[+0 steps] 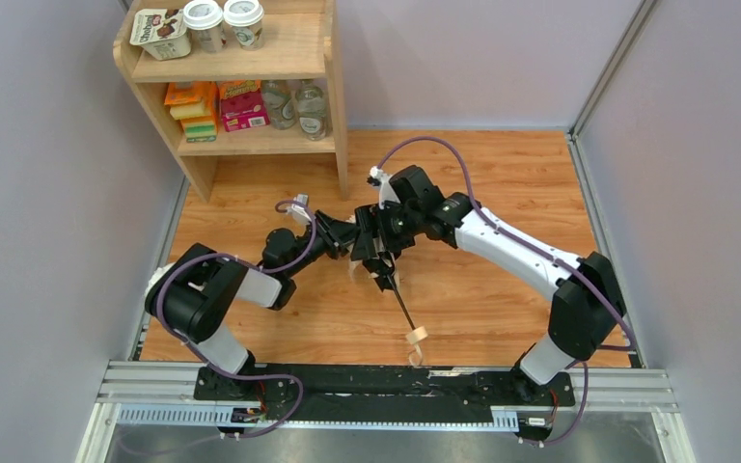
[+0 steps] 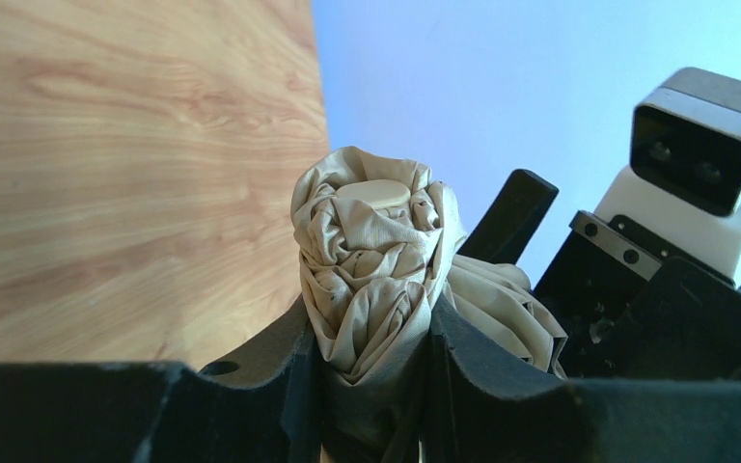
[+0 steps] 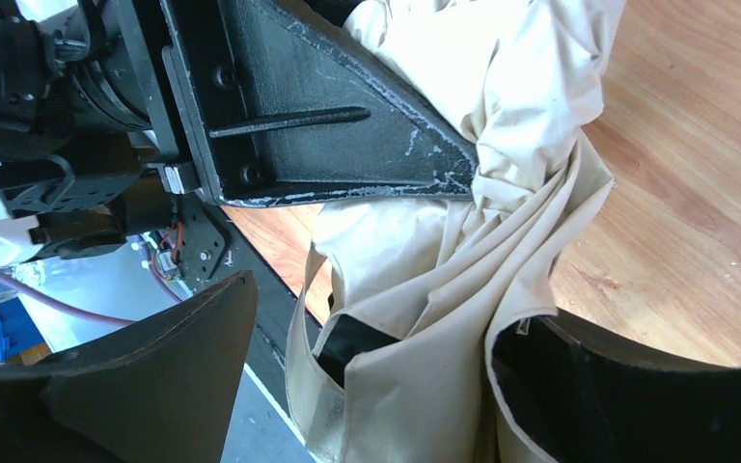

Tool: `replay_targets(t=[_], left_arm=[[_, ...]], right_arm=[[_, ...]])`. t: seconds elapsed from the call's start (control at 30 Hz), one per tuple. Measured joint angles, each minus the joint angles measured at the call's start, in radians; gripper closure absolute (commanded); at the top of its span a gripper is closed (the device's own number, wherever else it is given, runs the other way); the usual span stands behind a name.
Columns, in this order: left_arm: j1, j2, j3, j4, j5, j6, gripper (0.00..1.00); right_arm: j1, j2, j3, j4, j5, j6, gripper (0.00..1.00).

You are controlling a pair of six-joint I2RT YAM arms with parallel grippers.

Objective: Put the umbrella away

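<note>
The umbrella is folded, and its pale beige canopy [image 2: 371, 260] is twisted into a tight roll with a round cap at its tip. My left gripper [image 2: 371, 386] is shut on that roll; in the top view it [image 1: 355, 239] meets my right gripper [image 1: 378, 253] over the middle of the wooden floor. The thin black shaft [image 1: 400, 307] slants toward me and ends in the small wooden handle [image 1: 416, 336]. My right gripper [image 3: 386, 386] is open, its fingers [image 3: 154, 376] wide apart around loose canopy folds [image 3: 482, 145] that drape over the right finger.
A wooden shelf unit [image 1: 333, 87] stands at the back left with cups, boxes and bottles on it. Grey walls close in the left, back and right. The arms' black base rail [image 1: 386, 381] runs along the near edge.
</note>
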Motion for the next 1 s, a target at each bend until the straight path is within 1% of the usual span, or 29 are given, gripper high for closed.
replay_targets(t=[0.1,0.33,0.67,0.87,1.0], left_arm=[[0.0,-0.055,0.002,0.005,0.002,0.027,1.0],[-0.001,-0.151,0.062,0.007,0.019,0.066,1.0],[-0.005,-0.244,0.151,0.015,0.019,0.064,1.0],[-0.005,-0.252,0.155,0.004,0.015,0.046,1.0],[-0.005,-0.262,0.155,-0.006,0.008,0.029,1.0]], right_arm=[[0.001,-0.035,0.027,-0.026,0.006,0.001,0.11],[0.001,-0.133,0.101,-0.069,0.034,0.013,0.0],[0.003,-0.235,0.218,-0.083,0.09,0.072,0.0],[0.002,-0.265,0.315,-0.092,0.138,0.079,0.0],[-0.013,-0.283,0.35,-0.097,0.154,0.079,0.0]])
